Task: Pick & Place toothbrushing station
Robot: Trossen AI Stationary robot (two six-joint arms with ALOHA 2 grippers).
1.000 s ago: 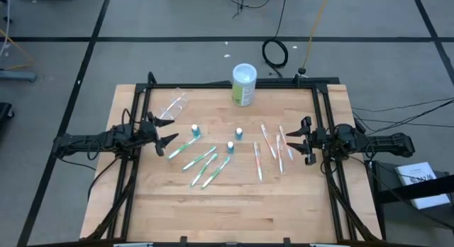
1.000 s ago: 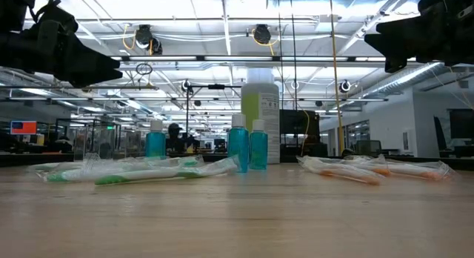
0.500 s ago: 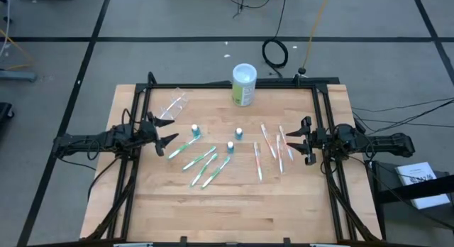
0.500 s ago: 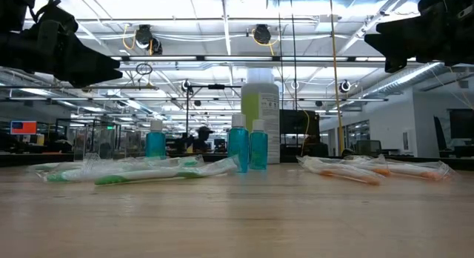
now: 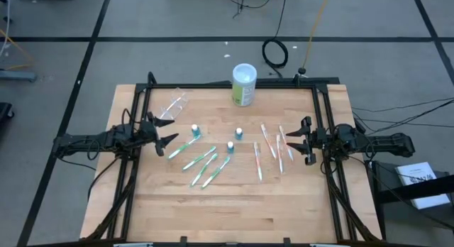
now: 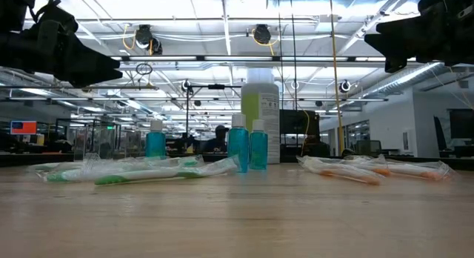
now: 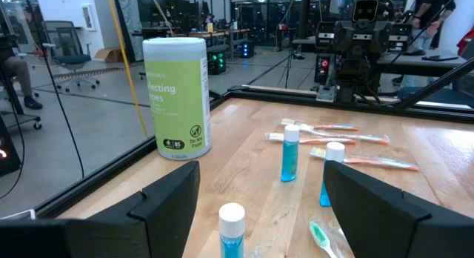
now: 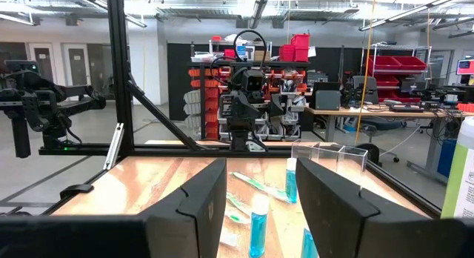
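Note:
A clear plastic cup (image 5: pixel 172 107) sits at the table's far left, empty; it also shows in the right wrist view (image 8: pixel 329 165). Several green-and-white toothbrushes (image 5: pixel 202 164) lie flat left of centre. Several pale pinkish toothbrushes (image 5: pixel 273 149) lie flat right of centre. Three teal white-capped tubes (image 5: pixel 194 130) (image 5: pixel 239 134) (image 5: pixel 230 146) stand upright, two between them and one by the far end of the leftmost green brush. My left gripper (image 5: pixel 164 131) hovers open at the left edge, just left of the green brushes. My right gripper (image 5: pixel 301 140) hovers open at the right edge, just right of the pink brushes. Both are empty.
A bigger green-and-white canister (image 5: pixel 243 84) stands upright at the far edge, near the middle; it also shows in the left wrist view (image 7: pixel 176 98). Black frame rails (image 5: pixel 323 133) run along the table's left, right and far sides. The near third of the wooden table (image 5: pixel 227 211) is bare.

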